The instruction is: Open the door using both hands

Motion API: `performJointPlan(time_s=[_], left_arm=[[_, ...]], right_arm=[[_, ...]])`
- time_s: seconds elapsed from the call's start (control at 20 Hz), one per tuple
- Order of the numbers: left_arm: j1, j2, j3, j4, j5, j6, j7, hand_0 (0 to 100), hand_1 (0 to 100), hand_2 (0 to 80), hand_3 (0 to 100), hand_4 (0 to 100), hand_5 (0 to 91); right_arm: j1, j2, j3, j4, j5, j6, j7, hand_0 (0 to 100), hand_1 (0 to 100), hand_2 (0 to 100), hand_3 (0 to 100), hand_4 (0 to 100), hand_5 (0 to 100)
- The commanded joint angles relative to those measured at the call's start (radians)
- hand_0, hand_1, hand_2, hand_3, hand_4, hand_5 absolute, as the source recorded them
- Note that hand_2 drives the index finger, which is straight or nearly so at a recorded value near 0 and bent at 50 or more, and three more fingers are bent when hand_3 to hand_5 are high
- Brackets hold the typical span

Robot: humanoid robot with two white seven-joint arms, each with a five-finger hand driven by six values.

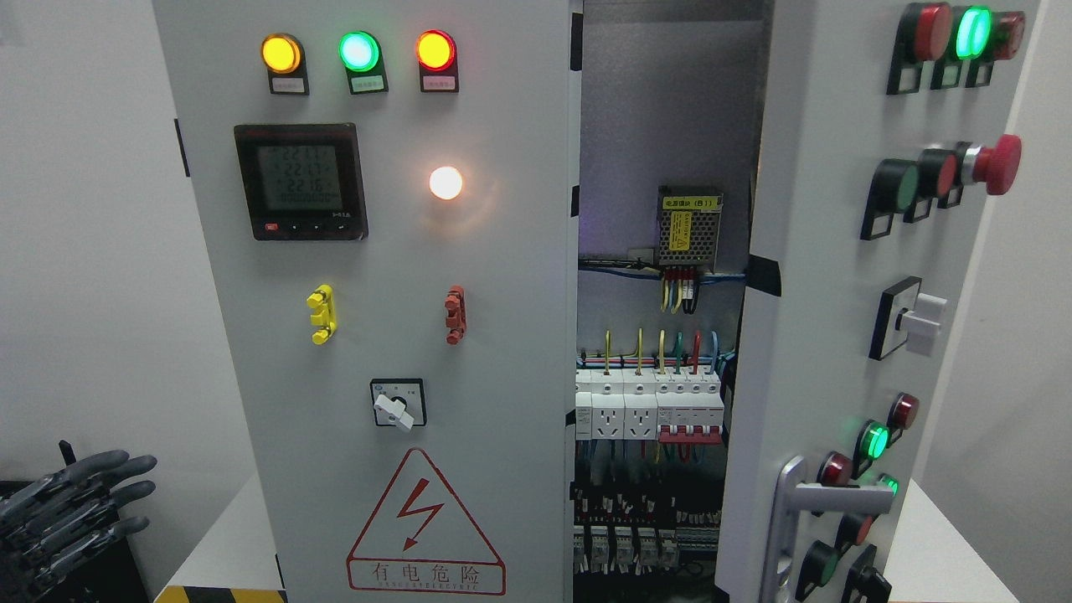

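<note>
With the right door already ajar, the left hand – fingers spread, holding nothing – should hook that door's handle and swing it wider – smoothly.

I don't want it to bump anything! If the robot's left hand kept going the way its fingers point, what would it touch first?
Probably the closed left door of the cabinet. The left hand points its open fingers right and slightly up, toward that door's lower edge, though depth is hard to judge.

At the lower left, the left hand is seen: dark grey, jointed fingers with rounded tips, black segments between knuckles.
</note>
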Motion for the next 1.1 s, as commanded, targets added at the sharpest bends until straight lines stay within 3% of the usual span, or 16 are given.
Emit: performJointPlan(time_s=[0.0,0.15,0.25,0.35,0.45,0.6,0.75,0.95,1.05], left_arm=[[-0.070,0.114,-0.064,-0.121,0.020,0.003,0.003,0,0,0.0,0,0,0.0],[-0.262,0.097,-0.256,-0.120,0.013,0.037,0.003,0,0,0.0,0,0,0.0],[-0.420,0.042,-0.407,-0.111,-0.009,0.070,0.006,0,0,0.0,0,0,0.0],[-0.564,-0.050,-0.536,-0.095,-0.102,0.136,0.006,0,0,0.0,0,0,0.0],[-0.653,-0.106,-0.629,-0.072,-0.158,0.178,0.006,0,0,0.0,0,0,0.0],[-0.790,-0.127,-0.793,-0.062,-0.158,0.181,0.006,0,0,0.0,0,0,0.0],[-0.945,-0.133,-0.951,-0.062,-0.124,0.179,0.006,0,0,0.0,0,0,0.0],[-1.200,-0.130,-1.185,-0.062,0.043,0.180,0.006,0,0,0.0,0,0,0.0],[-1.319,-0.129,-1.308,-0.062,0.094,0.179,0.006,0,0,0.0,0,0,0.0]], right_arm=[[0.000,0.000,0.000,0.000,0.012,0.000,0.002,38,0,0,0,0,0],[0.000,0.000,0.000,0.000,0.012,0.000,0.002,38,0,0,0,0,0],[0.000,0.000,0.000,0.000,0.012,0.000,0.002,38,0,0,0,0,0],[0.000,0.000,0.000,0.000,0.012,0.000,0.002,38,0,0,0,0,0],[0.000,0.000,0.000,0.000,0.011,0.000,0.001,38,0,0,0,0,0],[0.000,0.000,0.000,0.000,0.012,0.000,0.002,38,0,0,0,0,0],[0.000,0.000,0.000,0.000,0.012,0.000,0.002,38,0,0,0,0,0],[0.000,0.000,0.000,0.000,0.012,0.000,0.002,38,0,0,0,0,0],[0.000,0.000,0.000,0.000,0.012,0.000,0.002,38,0,0,0,0,0]])
